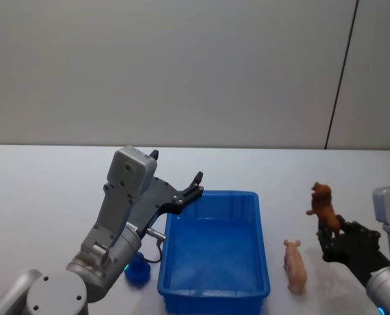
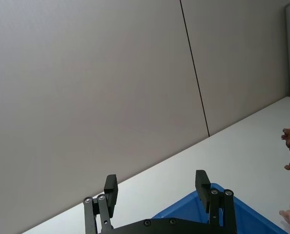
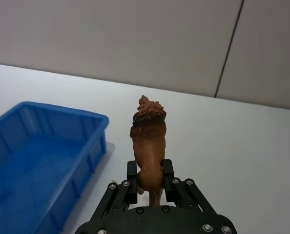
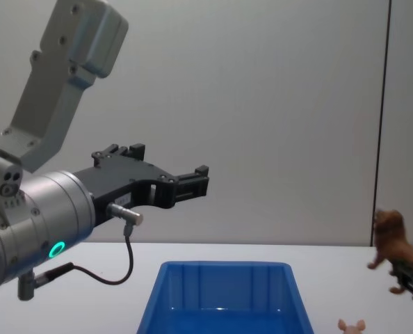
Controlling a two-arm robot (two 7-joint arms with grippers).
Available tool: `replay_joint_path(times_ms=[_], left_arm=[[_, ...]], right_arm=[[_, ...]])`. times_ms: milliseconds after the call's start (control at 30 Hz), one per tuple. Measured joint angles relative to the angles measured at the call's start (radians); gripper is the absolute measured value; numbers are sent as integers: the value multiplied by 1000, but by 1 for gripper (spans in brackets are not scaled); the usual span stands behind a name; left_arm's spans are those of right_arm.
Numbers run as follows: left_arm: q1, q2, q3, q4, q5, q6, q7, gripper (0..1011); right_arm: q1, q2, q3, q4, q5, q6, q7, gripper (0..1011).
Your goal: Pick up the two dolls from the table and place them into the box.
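Observation:
My right gripper [image 1: 331, 231] [image 3: 149, 168] is shut on the reddish-brown shaggy doll [image 1: 322, 202] [image 3: 149, 139] [image 4: 390, 239], holding it upright above the table to the right of the box. The pale pink doll [image 1: 295, 266] [image 4: 351, 325] lies on the white table [image 1: 50, 187] between the box and that gripper. The blue box [image 1: 211, 195] [image 3: 52, 114] [image 4: 220, 267] sits in the middle with nothing visible inside. My left gripper [image 1: 176, 167] [image 2: 157, 183] [image 4: 168, 161] hangs open and holds nothing, raised over the box's far left corner.
A small round blue object [image 1: 137, 270] sits on the table just left of the box, under my left arm. A plain grey wall with a dark vertical seam [image 1: 339, 79] stands behind the table. Bare tabletop stretches to the far left and far right.

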Motion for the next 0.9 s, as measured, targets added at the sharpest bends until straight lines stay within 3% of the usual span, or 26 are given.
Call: replay_joint_path(times_ms=[433,900], left_arm=[[0,0,0,0,0,0,0,1001],[0,0,0,0,0,0,0,1001]], right_arm=[[49,-31,-32,9,-34,-7,149,283],[130,-103,-92,95,-97,19,296,284]])
